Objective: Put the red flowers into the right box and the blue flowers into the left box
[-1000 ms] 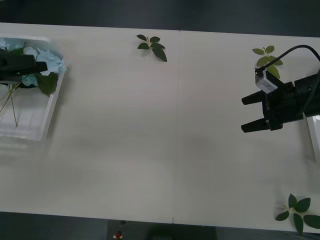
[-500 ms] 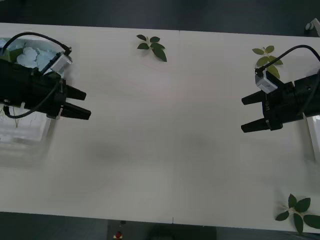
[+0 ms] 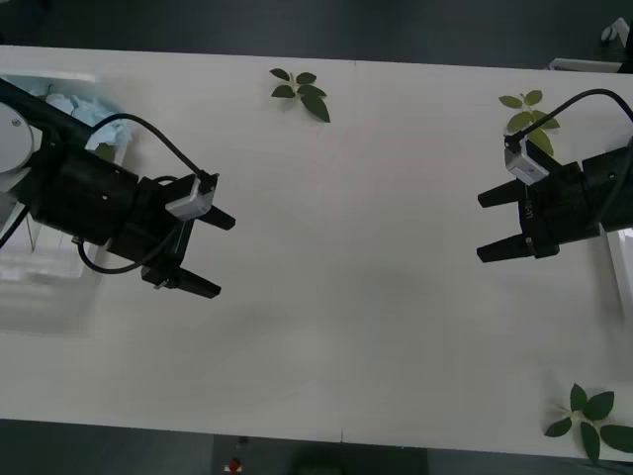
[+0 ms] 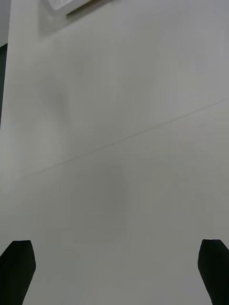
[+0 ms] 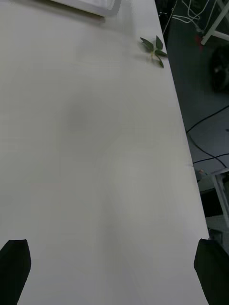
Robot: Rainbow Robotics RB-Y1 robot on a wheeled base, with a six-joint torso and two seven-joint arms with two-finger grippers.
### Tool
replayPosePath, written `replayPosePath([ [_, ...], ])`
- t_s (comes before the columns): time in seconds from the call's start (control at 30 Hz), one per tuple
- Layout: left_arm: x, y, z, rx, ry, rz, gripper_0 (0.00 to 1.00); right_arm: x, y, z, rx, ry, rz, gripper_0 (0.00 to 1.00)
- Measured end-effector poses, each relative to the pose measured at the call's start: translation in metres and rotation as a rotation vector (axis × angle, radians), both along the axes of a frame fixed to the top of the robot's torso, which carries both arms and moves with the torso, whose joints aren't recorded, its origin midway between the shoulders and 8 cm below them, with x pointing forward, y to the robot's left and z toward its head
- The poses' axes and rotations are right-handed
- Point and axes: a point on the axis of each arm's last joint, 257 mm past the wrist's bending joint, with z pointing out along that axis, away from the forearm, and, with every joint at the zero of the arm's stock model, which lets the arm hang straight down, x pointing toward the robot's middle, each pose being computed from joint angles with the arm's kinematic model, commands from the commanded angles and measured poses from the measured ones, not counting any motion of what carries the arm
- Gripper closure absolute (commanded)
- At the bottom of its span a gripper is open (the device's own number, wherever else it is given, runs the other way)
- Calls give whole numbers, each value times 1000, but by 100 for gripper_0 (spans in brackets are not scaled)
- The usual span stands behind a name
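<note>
The left box (image 3: pixel 59 259) holds the blue flowers (image 3: pixel 84 107). Left claw (image 3: pixel 213 253) hovers beside it, fingers apart, empty. Right claw (image 3: pixel 490 226) likewise spread near the right box (image 3: pixel 620 259). Judged advice: keep both claws clear of the leaf sprigs (image 3: pixel 302 91).

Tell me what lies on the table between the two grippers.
Nothing: in the front view the table is bare between the left gripper and the right gripper, both with fingers open. Leaf sprigs lie off toward the edges.

Right gripper (image 4: pixel 114 271) spread wide, 2 black fingertips (image 4: pixel 19 267) at lower corners, over bare white table (image 4: pixel 119 157). Faint seam crossed diagonally mid-frame. White tray (image 4: pixel 71 5) edge at upper left.
</note>
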Motion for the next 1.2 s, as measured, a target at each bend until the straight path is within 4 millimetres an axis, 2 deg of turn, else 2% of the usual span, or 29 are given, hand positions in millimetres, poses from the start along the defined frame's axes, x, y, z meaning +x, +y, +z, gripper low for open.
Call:
replayPosePath([
  [0.37,-1,-55,-14,-9,-43,-32,0,0,0,0,0,0,0,0],
  [0.5,-8,-55,-20,16,-27,-54,0,0,0,0,0,0,0,0],
  [0.7,-3,-51,-27,51,-37,-40,0,0,0,0,0,0,0,0],
  [0.93,-8,-71,-24,13,-33,-57,0,0,0,0,0,0,0,0],
  [1.2,-8,-72,-24,11,-32,-58,0,0,0,0,0,0,0,0],
])
